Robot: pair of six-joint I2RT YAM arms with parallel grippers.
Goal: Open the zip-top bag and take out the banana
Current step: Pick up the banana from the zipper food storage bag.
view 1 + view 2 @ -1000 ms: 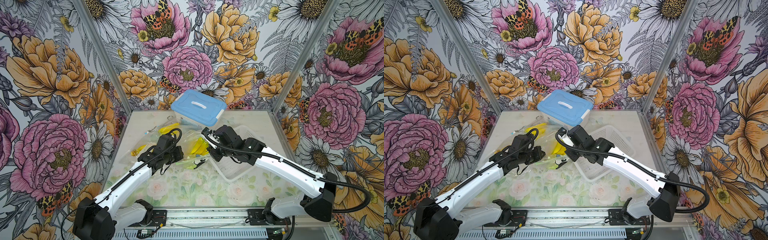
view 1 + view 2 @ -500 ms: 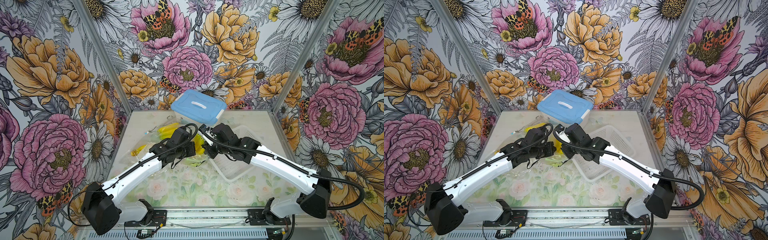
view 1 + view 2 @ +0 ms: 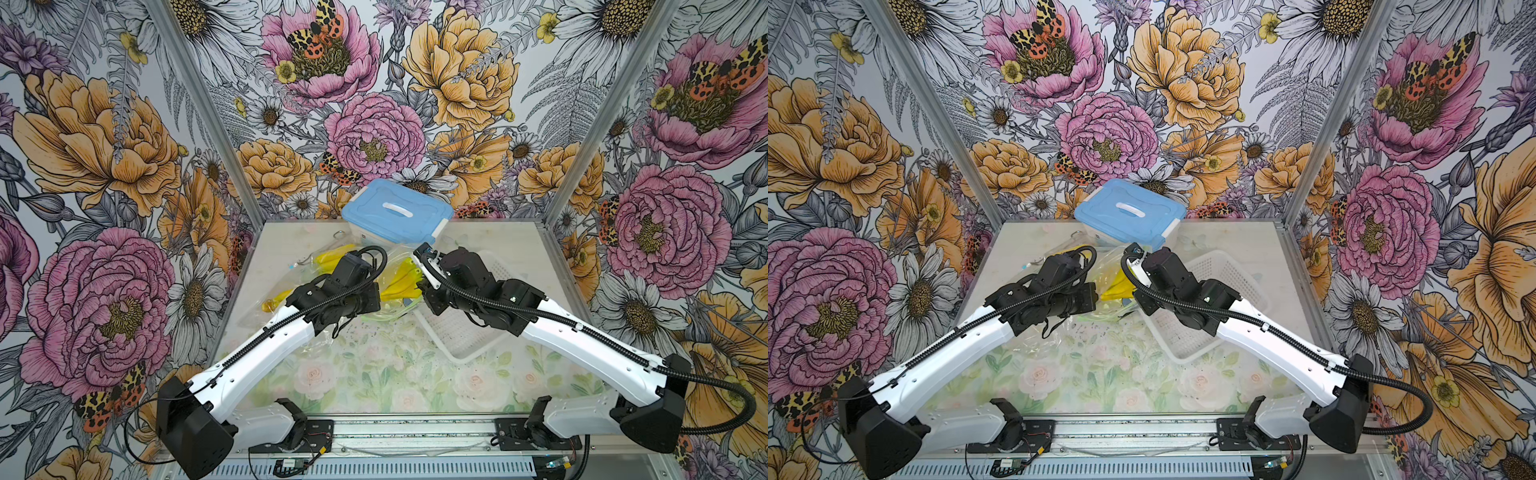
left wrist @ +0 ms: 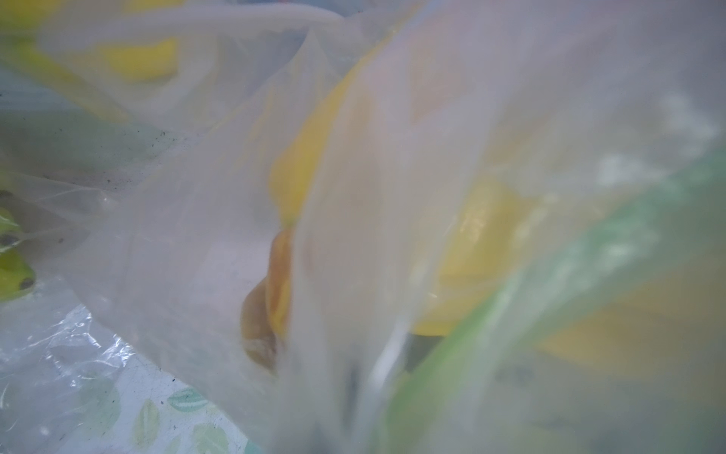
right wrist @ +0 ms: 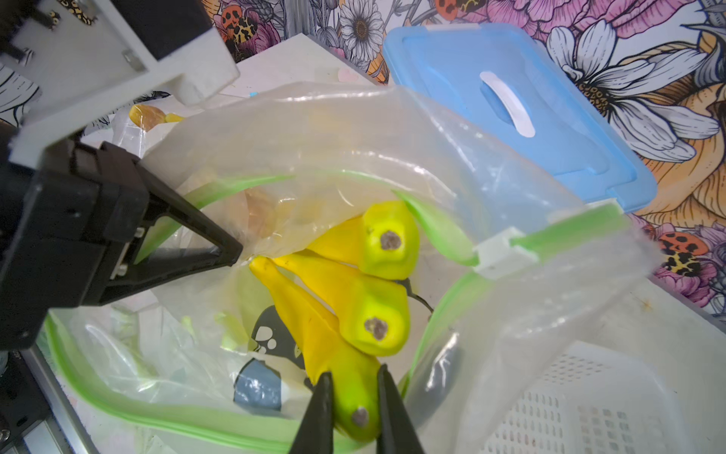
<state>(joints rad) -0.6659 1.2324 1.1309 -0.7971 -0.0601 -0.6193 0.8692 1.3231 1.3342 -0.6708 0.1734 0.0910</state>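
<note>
Floral counter (image 3: 353, 374) under me. My right pincer (image 5: 354, 373) pinches the banana (image 5: 353, 306) bunch's nearest tip, lying in the mouth of the open zip-top bag (image 5: 491, 177). Beyond it, my left pincer (image 5: 230, 251) is pressed together on the bag's lip. I judge this the extraction step. Next I should draw the bunch straight out while the lip is held.

Yellow banana (image 5: 353, 310) bunch lies inside open clear bag (image 5: 314, 129).

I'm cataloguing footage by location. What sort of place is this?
Most likely a robot test booth, not a home: flower-printed wall panels on a metal frame box in a small table, and two robot arms are mounted on a rail at its front edge.
</note>
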